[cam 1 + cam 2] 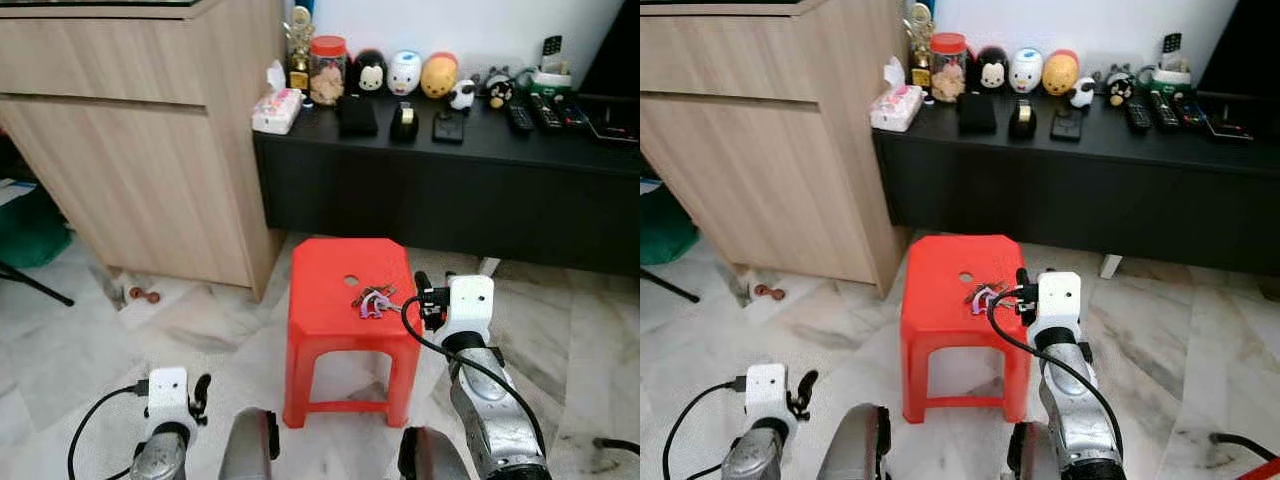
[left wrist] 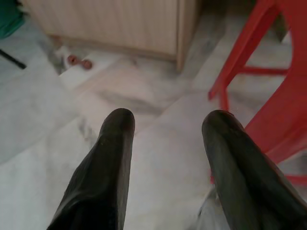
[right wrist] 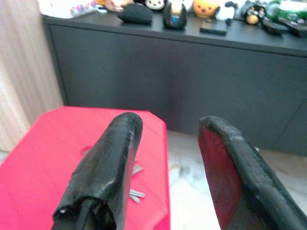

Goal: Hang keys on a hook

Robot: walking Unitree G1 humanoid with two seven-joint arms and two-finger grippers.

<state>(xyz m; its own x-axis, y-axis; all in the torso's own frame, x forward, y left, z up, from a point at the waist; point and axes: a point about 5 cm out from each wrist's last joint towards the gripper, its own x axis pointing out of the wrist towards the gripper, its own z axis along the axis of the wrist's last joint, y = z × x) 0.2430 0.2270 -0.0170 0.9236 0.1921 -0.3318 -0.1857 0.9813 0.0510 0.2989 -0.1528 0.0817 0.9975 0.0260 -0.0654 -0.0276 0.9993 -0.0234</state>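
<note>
Reaching for keys (image 1: 373, 299) on red stool (image 1: 330, 300): right gripper (image 3: 168, 163) fingers spread wide, empty, should lower until keys sit between fingertips; left gripper (image 2: 168, 143) idle, open.

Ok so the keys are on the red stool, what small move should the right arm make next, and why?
Probably ease the right gripper forward and toward the robot's left over the keys. Its fingers are open but sit at the red stool's right edge, beside the keys and not yet around them.
</note>
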